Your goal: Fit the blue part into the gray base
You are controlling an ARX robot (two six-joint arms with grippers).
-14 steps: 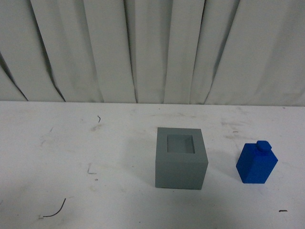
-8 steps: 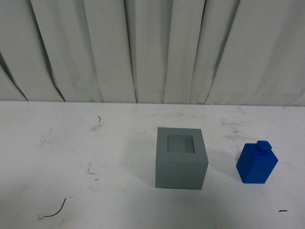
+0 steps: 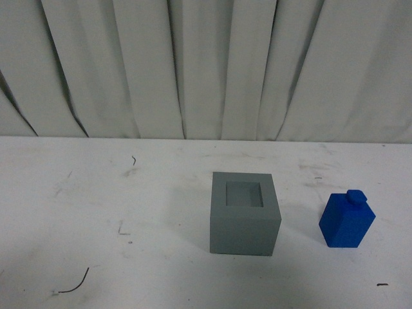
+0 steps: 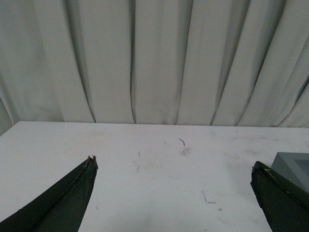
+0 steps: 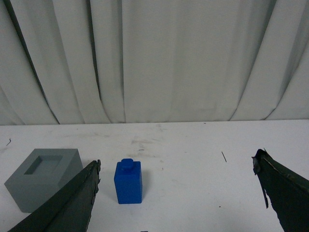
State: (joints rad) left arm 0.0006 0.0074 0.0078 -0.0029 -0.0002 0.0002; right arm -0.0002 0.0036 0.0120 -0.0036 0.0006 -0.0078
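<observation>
Blue part (image 3: 346, 221) is standing upright on the white table (image 3: 96, 212), knob on top, to the right of the gray base (image 3: 245, 214) and clear of it, not touching. The recess in the base's top face is showing empty, so insertion is not yet done.

Risks, as judgement:
- The part is tall and narrow. A finger arriving off-centre is likely to be tipping it over or pushing it across the table before the grasp closes.
- In the front view the part is sitting roughly square with the base, one flat face facing forward. If that yaw is not kept, the part is likely to be catching on the recess rim and jamming instead of seating.
- A grasp around the small knob alone is probably going to be too weak. The body faces are looking like the safer hold.
- The base is sitting loose on the table, so a misaligned push down could be shoving it.

Right gripper (image 5: 177, 162) is hanging back from the part, fingers spread wide, holding nothing. The part is lying ahead of it, well apart, nearer the finger on the base's side than the other.

Left gripper (image 4: 174, 163) is likewise released and empty. Only an edge of the base is showing past one finger, and the blue part is not in its view.
</observation>
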